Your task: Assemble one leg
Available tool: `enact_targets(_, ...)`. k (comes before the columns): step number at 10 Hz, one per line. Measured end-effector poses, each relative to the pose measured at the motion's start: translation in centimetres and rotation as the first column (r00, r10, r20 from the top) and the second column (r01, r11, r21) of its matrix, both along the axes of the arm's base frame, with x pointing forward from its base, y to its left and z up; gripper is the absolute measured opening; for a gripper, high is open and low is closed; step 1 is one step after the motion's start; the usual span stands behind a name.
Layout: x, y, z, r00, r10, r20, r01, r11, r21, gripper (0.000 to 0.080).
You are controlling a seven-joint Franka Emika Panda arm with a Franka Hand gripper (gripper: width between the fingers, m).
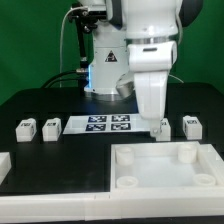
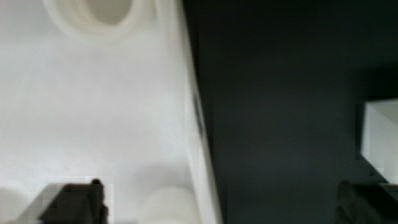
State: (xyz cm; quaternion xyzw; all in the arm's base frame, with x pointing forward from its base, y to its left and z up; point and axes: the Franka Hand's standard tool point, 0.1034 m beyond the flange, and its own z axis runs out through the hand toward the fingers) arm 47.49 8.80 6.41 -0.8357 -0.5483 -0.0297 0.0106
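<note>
Several legs stand on the black table: two at the exterior view's left (image 1: 25,127) (image 1: 50,126) and two at its right (image 1: 163,124) (image 1: 190,124). Each is a small white post with a marker tag. My gripper (image 1: 151,114) hangs above the table just beside the leg at the right end of the marker board (image 1: 110,123). In the wrist view my gripper (image 2: 217,198) is open and empty, with dark fingertips (image 2: 71,200) far apart. One is over the white tray-like part (image 2: 89,110), the other over the black table.
The large white tray-like part (image 1: 150,172) with corner sockets lies at the front right. Two sockets show in the wrist view. A white block (image 1: 4,164) sits at the left edge. A white piece (image 2: 382,135) shows cut off; I cannot tell what it is.
</note>
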Motion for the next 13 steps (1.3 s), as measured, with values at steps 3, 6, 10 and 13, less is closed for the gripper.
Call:
enact_targets(3, -0.6, 3.2, 0.0, 0.935, -0.354, -0.026, 0.354, 0.935, 0.018, 0.0649)
enact_targets(6, -0.7, 3.3, -0.2, 0.814, -0.578, -0.054, 0.58, 0.814, 0.025, 0.0649)
enact_targets(10, -3.3, 6.9, -1.4, 0.507, -0.854, -0.114, 0.859, 0.512, -0.01, 0.0649)
enact_targets(13, -3.2, 6.6, -1.4, 0.502, -0.856, -0.12, 0.861, 0.508, -0.026, 0.0649)
